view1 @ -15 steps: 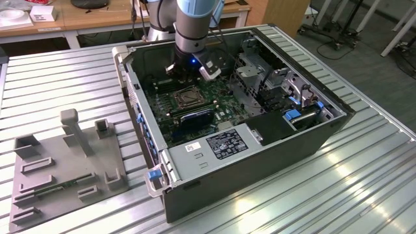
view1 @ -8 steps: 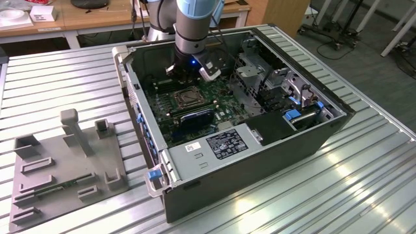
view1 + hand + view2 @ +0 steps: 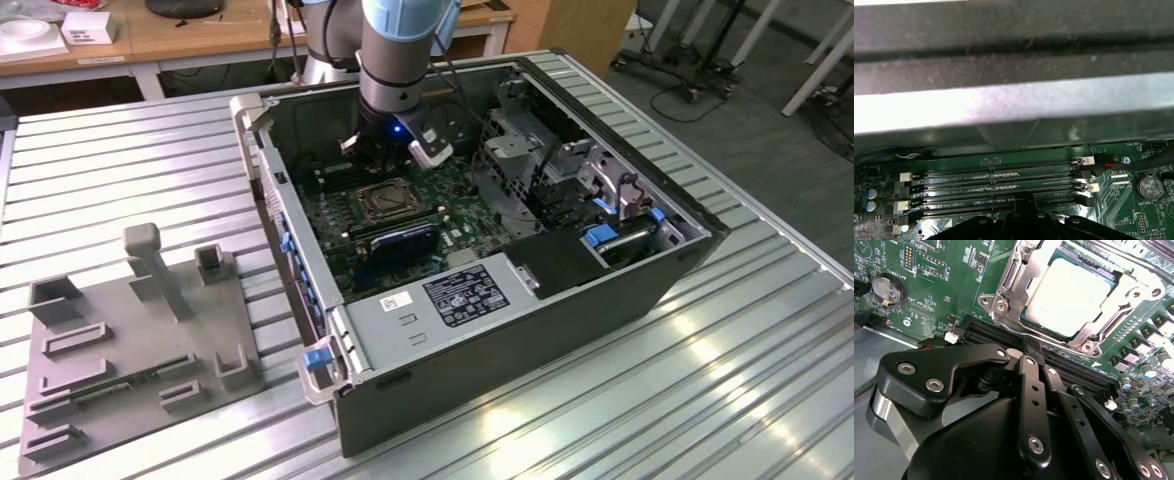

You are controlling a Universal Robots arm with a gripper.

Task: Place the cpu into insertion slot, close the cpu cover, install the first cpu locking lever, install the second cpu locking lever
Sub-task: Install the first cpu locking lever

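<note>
End effector [image 3: 1030,346] is nearest the lens in the second wrist view. Its black fingers are drawn together, and we see nothing between them. The tips hang directly over the long black memory slots [image 3: 985,332]. Just beyond the tips, past those slots, the cpu [image 3: 1074,292] sits in the insertion slot [image 3: 386,201]. The cpu cover [image 3: 1004,287] lies flat around its edges. A coin cell [image 3: 888,288] sits well off to one side of the end effector. The computer case [image 3: 534,340] lies open on the ribbed bench [image 3: 747,380].
</note>
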